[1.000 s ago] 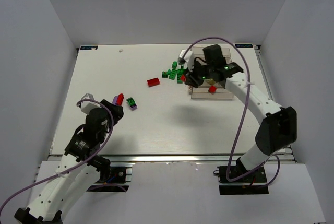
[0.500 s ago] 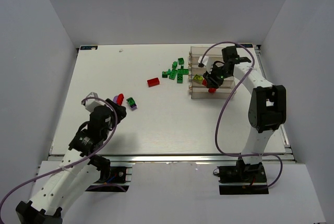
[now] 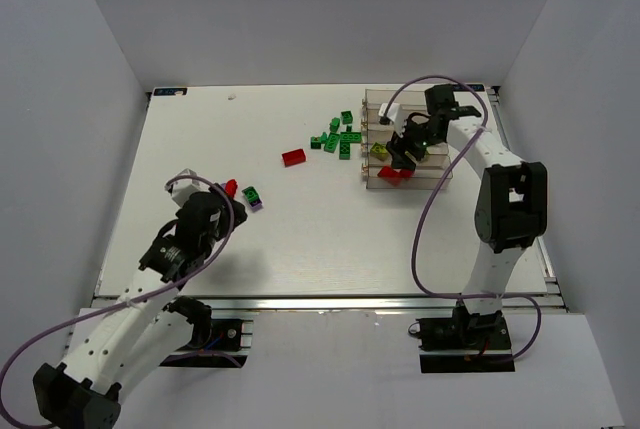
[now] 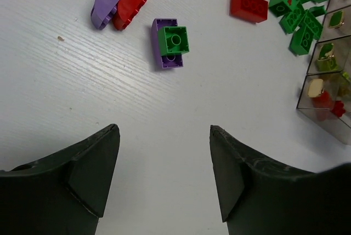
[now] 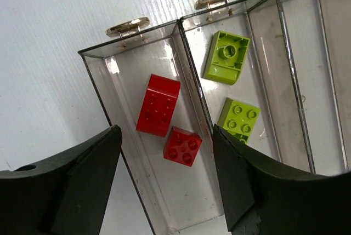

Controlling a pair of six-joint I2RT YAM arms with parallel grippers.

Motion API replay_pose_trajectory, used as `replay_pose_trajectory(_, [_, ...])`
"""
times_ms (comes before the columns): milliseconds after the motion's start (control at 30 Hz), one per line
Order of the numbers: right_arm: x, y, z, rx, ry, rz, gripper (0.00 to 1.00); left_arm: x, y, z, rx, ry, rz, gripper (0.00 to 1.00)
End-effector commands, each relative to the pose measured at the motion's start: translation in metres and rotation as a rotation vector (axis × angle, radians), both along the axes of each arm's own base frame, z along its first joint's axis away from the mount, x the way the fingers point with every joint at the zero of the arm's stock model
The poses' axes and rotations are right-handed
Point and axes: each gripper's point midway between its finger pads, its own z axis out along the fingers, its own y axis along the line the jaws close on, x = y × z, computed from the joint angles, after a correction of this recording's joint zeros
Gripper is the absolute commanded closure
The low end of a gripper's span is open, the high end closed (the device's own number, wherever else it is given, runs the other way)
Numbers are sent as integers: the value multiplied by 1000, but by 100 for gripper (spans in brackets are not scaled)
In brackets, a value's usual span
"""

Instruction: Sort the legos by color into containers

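Two stacked bricks stand out, in my judgement: a green brick (image 4: 174, 40) seated on a purple brick (image 4: 171, 61), lying on the tabletop (image 3: 300, 239) left of its middle and well apart from the bins (image 4: 329, 124). The purple brick's long axis points straight away from the left gripper (image 4: 163, 131), so the fingers would close across its short width. The stack lies directly ahead of that gripper, almost on its midline, near but not between the fingers. The left gripper's jaws stand spread with nothing in them. Beyond the stack and to its left, a curved purple piece (image 4: 109, 2) and a curved red piece (image 4: 134, 2) lie touching. Toward the far edge sits a loose red brick (image 4: 249, 6), then a green heap (image 4: 299, 18) just beside the bins, which stand near the far right corner. The right gripper (image 5: 164, 131) hovers over the bin closest to the near edge, jaws apart and empty. Two binned red bricks (image 5: 159, 105) rest on that bin's floor below it, and yellow-green bricks (image 5: 227, 57) lie in the next bin. The left arm is much the nearer to the stack. The stack mixes two colours and would probably need splitting before binning.
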Motion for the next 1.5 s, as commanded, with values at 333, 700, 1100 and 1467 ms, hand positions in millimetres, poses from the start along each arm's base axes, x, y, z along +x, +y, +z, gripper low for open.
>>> replay_pose_trajectory(333, [-113,65,133,593,122,216,58,108,15,-2,206,336,-180,33])
replay_pose_trajectory(700, [-126,62,112,574,148,191,36,130,61,-45,195,408,-210,13])
replay_pose_trajectory(1100, [-122,63,107,578,209,159,36,128,53,-97,138,486,-348,14])
replay_pose_trajectory(1467, [-122,65,112,582,216,157,36,130,57,-126,151,534,-336,24])
